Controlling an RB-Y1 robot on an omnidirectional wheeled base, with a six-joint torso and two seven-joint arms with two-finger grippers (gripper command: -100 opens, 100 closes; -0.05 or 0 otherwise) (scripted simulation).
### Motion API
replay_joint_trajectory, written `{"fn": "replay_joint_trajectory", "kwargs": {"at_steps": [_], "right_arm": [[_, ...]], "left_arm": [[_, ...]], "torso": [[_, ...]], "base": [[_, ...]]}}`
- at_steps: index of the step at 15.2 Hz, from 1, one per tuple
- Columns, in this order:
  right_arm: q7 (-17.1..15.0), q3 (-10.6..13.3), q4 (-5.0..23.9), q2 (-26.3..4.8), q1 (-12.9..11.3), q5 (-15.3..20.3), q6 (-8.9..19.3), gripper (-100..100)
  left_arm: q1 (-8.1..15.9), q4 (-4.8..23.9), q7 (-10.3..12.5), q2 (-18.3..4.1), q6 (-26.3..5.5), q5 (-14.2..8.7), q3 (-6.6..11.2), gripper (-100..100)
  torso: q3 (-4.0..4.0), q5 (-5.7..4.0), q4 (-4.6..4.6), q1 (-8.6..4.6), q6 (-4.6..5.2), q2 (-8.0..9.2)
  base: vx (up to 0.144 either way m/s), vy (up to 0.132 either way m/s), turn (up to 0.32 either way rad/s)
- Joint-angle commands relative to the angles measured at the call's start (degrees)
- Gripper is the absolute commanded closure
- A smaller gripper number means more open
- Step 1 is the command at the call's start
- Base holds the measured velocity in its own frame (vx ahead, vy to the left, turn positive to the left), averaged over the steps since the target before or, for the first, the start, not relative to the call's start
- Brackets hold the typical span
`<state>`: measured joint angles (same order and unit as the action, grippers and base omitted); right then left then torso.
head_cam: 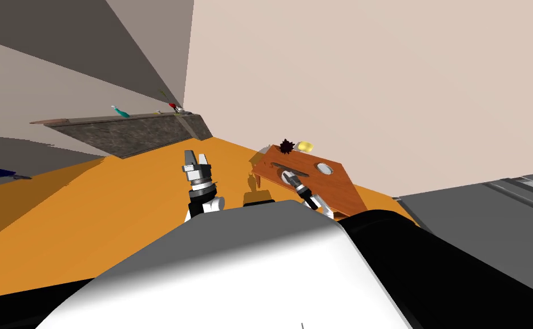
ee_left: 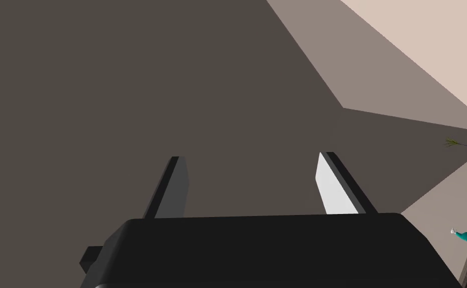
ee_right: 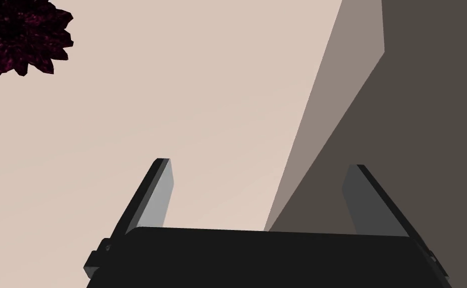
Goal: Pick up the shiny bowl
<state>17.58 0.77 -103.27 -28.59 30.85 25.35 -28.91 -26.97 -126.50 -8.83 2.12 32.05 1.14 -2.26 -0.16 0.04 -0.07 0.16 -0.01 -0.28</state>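
Bowl (head_cam: 324,168) on table (head_cam: 339,189) near R jaws; L jaws well apart; both released

A small round bowl (head_cam: 324,168), pale silvery grey with a lighter rim, sat in the head view just right of the frame's centre. It stood upright with its mouth facing up, and appeared as a flattened oval. It rested on a reddish-brown wooden tabletop (head_cam: 339,191), towards the far right corner, a little in from the edges. Its inside was too small to make out.
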Motion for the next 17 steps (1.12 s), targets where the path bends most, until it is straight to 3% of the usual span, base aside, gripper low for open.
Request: {"fn": "replay_joint_trajectory", "kwargs": {"at_steps": [1,9,10,11,16,17], "right_arm": [[2.11,0.62,1.82,-1.23,-0.04,2.42,0.13,-100],[10.29,2.29,10.48,-8.48,1.09,11.9,-0.69,-100],[12.06,2.71,12.64,-10.25,1.38,13.58,-0.9,-100],[12.34,2.71,12.64,-10.25,1.38,14.27,-0.9,-100],[18.35,3.96,18.98,-15.37,2.22,20.73,-1.53,-100],[18.35,3.96,18.98,-15.37,2.22,21.24,-1.53,-100]], "left_arm": [[0.0,0.0,0.0,0.0,0.0,0.0,0.0,0],[0.0,0.0,0.0,0.0,0.0,0.0,0.0,0],[0.0,0.0,0.0,0.0,0.0,0.0,0.0,0],[0.0,0.0,0.0,0.0,0.0,0.0,0.0,0],[0.0,0.0,0.0,0.0,0.0,0.0,0.0,0],[0.0,0.0,0.0,0.0,0.0,0.0,0.0,0]], "torso": [[0.0,0.0,0.0,0.0,0.0,0.0],[-0.01,0.0,0.0,0.02,-0.02,-0.03],[-0.02,0.0,0.0,0.0,0.0,-0.03],[-0.01,0.01,0.0,0.01,0.0,-0.01],[0.01,0.0,0.01,0.01,0.0,0.02],[0.01,0.01,0.0,0.02,0.0,0.02]], "base": [[0.058,0.032,0.093],[0.068,0.038,0.117],[0.07,0.034,0.112],[0.068,0.034,0.097],[0.065,0.035,0.114],[0.069,0.03,0.093]]}}
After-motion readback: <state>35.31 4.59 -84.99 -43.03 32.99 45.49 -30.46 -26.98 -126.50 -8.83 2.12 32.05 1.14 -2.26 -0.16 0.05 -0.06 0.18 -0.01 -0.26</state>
